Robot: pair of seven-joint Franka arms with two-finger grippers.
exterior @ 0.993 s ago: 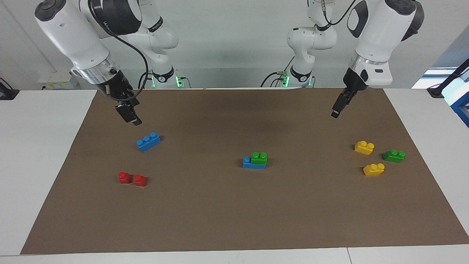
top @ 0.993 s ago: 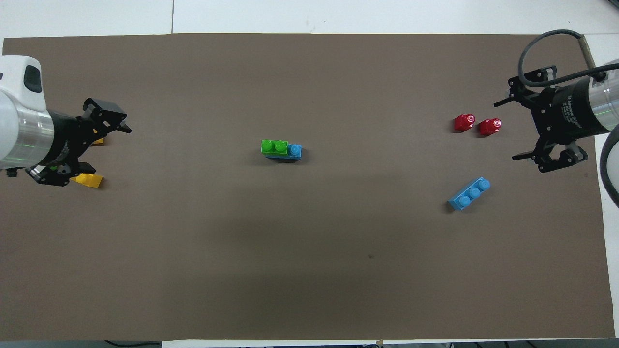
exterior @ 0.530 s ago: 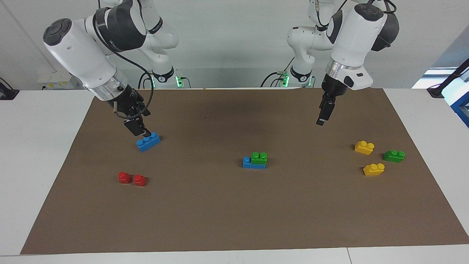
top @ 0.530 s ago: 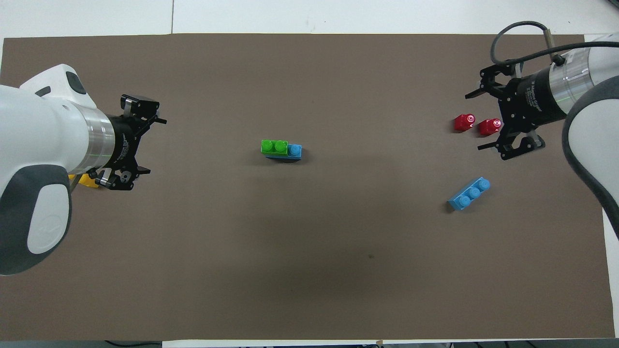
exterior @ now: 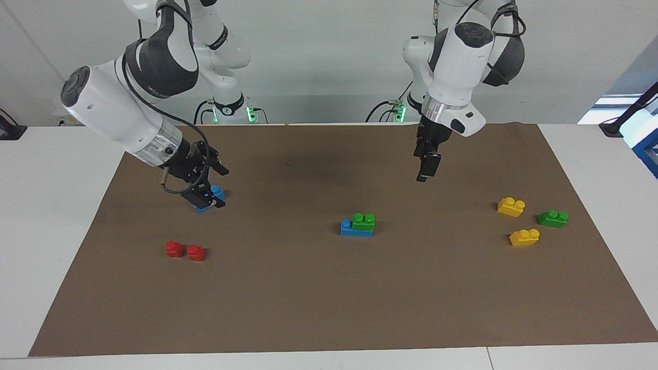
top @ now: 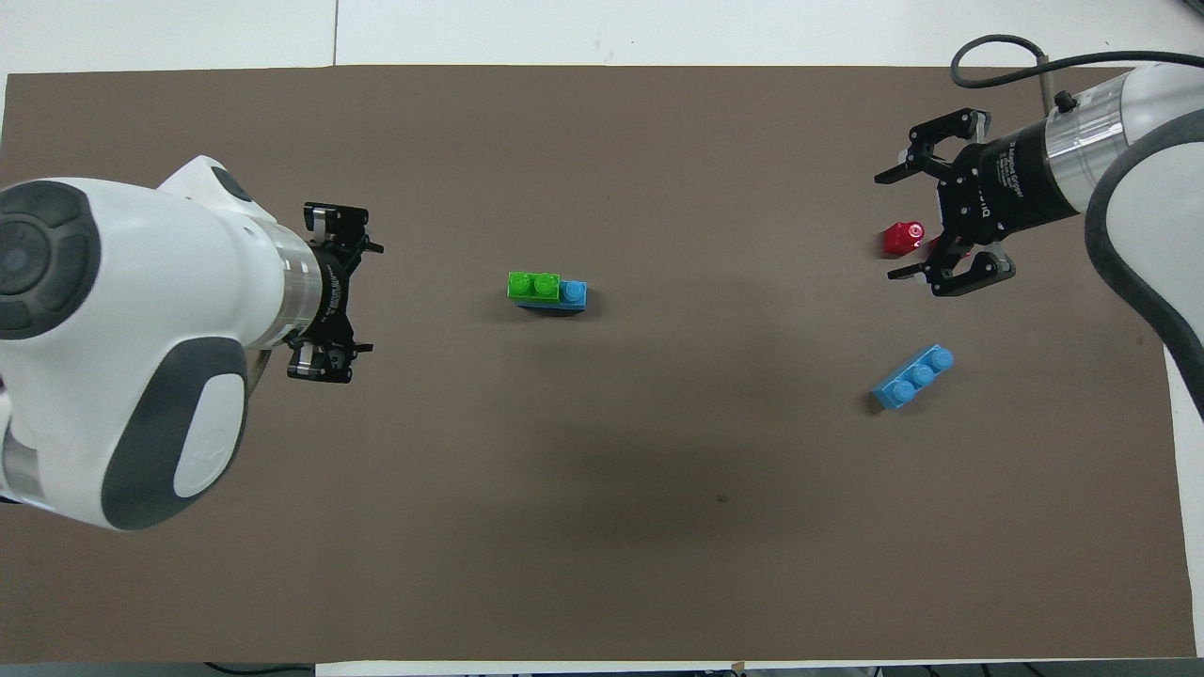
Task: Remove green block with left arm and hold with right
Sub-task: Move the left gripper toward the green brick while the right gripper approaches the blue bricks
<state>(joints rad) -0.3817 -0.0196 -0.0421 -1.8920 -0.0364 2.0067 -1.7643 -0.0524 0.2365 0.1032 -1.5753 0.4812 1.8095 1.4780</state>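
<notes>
Green block (exterior: 364, 221) is sat on a blue brick (exterior: 354, 229) mid-mat, w/ nothing gripping it. Left gripper (top: 327, 291) and right gripper (top: 936, 224) are both spread open, empty, well apart from it.

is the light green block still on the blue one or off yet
On: the green block sits stacked on the blue brick, with no gripper touching it.

Glossy plastic green block (exterior: 364, 221) on a glossy blue brick (exterior: 354, 229); matt brown mat (exterior: 329, 298).
</notes>
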